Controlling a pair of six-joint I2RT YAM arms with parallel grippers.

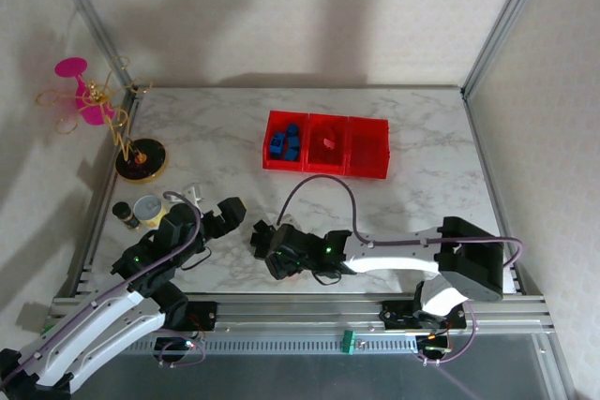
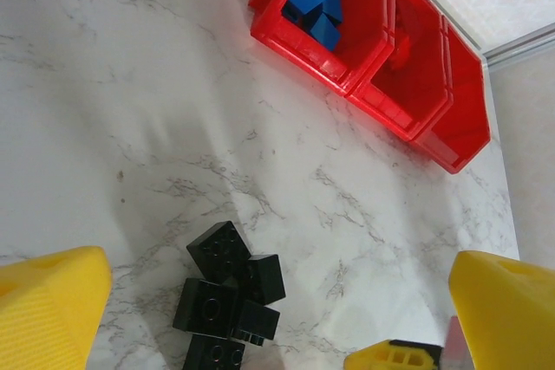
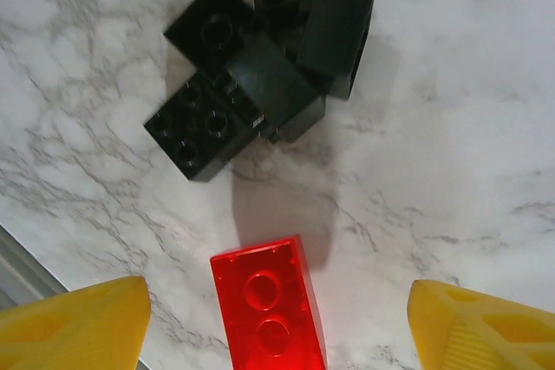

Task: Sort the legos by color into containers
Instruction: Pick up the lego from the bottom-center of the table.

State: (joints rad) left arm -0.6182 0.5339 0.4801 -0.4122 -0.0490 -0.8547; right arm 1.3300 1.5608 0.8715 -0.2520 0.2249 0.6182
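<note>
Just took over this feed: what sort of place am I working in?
Probably a lab robot cell, not a home: aluminium frame posts around a marble-patterned table, plain pale walls, and a metal mounting rail at the near edge.

White arms (image 1: 103, 325), yellow fingers (image 3: 78, 327)

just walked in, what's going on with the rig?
Lego sorting by colour. The right gripper hangs open over a red lego lying on the table, beside a pile of black legos. The left gripper is open too, holding nothing. The left bin holds blue legos, the middle bin a red piece.
</note>
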